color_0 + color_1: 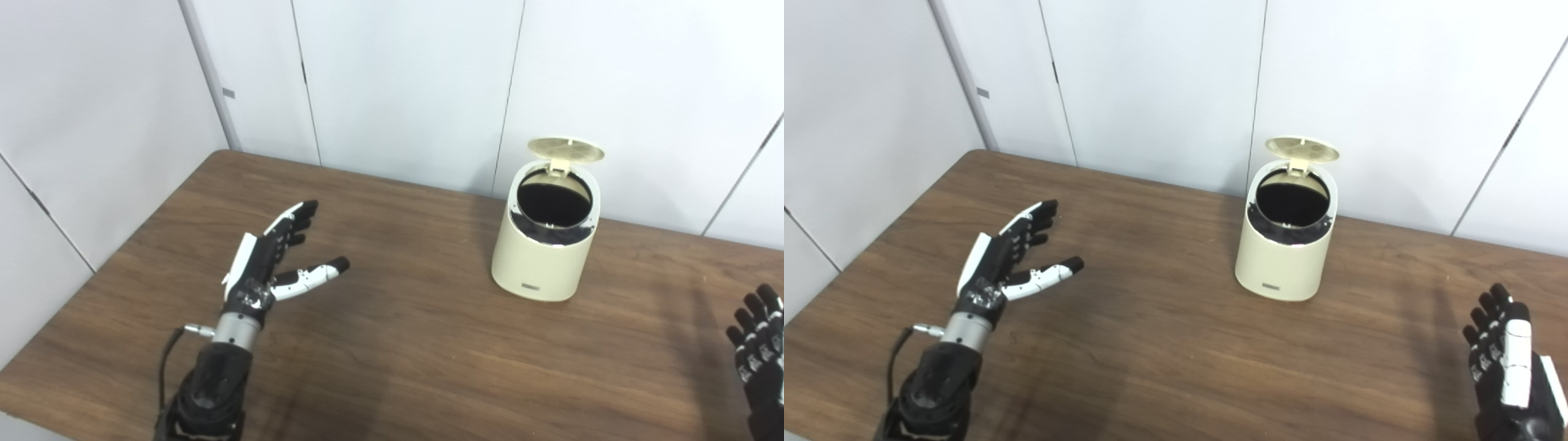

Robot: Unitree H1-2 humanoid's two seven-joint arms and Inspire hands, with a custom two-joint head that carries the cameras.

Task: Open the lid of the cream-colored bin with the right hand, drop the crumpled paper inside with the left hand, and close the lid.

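Bin [1283,254] lid [1302,149] up; left robot hand [266,260] spread, empty; right robot hand [1507,361], fuller in right-eye view, empty.

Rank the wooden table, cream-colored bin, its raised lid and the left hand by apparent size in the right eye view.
1. Brown wooden table
2. Cream-colored bin
3. Black-and-white left hand, though nearer the camera, so its rank is unsure
4. Raised round lid

Cream bin [544,245] stands lid [566,149] up; left hand [264,263] spread, holding nothing.
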